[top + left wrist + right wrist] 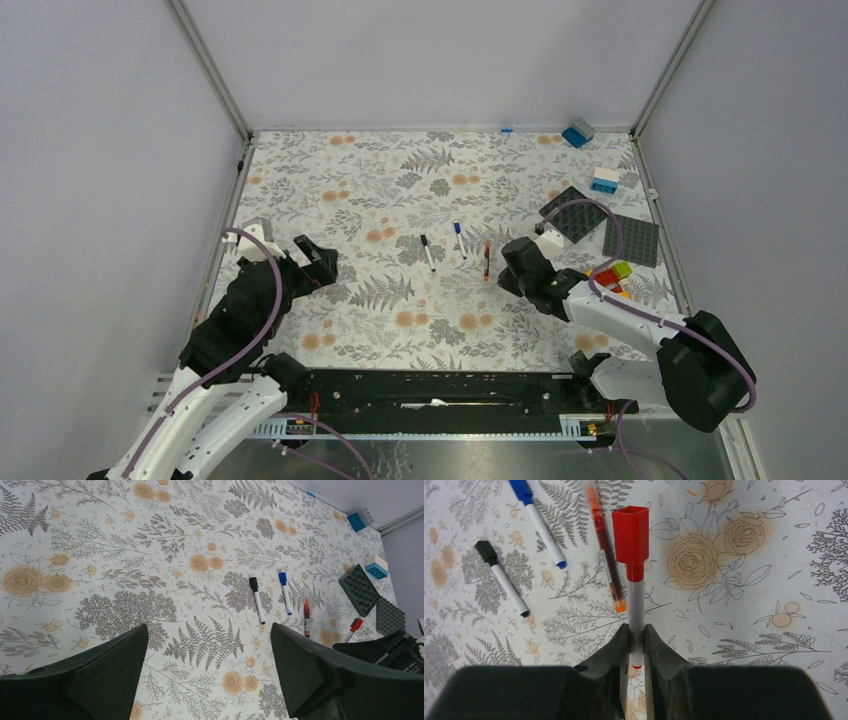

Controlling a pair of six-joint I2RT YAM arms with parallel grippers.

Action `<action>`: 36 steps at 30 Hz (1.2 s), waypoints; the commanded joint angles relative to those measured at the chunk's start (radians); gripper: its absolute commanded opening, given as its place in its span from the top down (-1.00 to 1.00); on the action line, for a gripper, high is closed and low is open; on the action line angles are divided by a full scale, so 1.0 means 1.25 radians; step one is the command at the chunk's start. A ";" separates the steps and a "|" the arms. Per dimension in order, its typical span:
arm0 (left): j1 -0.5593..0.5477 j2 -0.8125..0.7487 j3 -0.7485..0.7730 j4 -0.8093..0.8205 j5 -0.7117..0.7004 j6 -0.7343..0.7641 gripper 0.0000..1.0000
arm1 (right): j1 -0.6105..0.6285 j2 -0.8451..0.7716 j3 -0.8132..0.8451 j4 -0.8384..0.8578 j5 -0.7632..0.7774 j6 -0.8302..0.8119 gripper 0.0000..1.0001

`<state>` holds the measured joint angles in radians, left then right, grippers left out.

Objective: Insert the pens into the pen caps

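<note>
My right gripper (pixel 636 632) is shut on the lower white barrel of a pen (pixel 636 597). A square red cap (pixel 630 535) sits on that pen's far end, out in front of the jaws and above the floral mat. Three more pens lie side by side mid-table: a white one with a black cap (pixel 428 253) (pixel 257 600), a white one with a blue cap (pixel 460 240) (pixel 285 592), and a red one (pixel 487 260) (pixel 605 545) with an orange end. My left gripper (pixel 209 627) (pixel 322 262) hovers wide open, left of the pens, holding nothing.
Two dark grey baseplates (pixel 575 213) (pixel 631 240) lie at the back right. Coloured bricks (pixel 612 275) sit beside the right arm, a white-and-blue brick (pixel 604 180) is further back, and a blue brick (pixel 577 132) sits by the far wall.
</note>
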<state>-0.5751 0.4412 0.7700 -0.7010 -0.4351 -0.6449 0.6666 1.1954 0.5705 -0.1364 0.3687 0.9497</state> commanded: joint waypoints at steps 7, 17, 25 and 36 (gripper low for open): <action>0.002 -0.015 0.007 0.011 -0.014 0.021 -0.98 | -0.032 0.073 -0.029 0.043 0.025 0.073 0.91; 0.001 -0.021 0.007 0.011 -0.007 0.023 -0.98 | -0.045 0.081 -0.035 0.053 0.028 0.066 0.66; 0.001 -0.025 0.006 0.011 -0.006 0.024 -0.98 | -0.049 0.060 -0.045 0.053 0.029 0.075 0.19; 0.002 -0.024 0.003 0.015 -0.005 0.028 -0.98 | -0.050 -0.035 -0.001 0.053 0.091 -0.042 -0.57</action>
<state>-0.5751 0.4187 0.7700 -0.7124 -0.4343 -0.6281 0.6128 1.2076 0.5152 -0.0841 0.3885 0.9882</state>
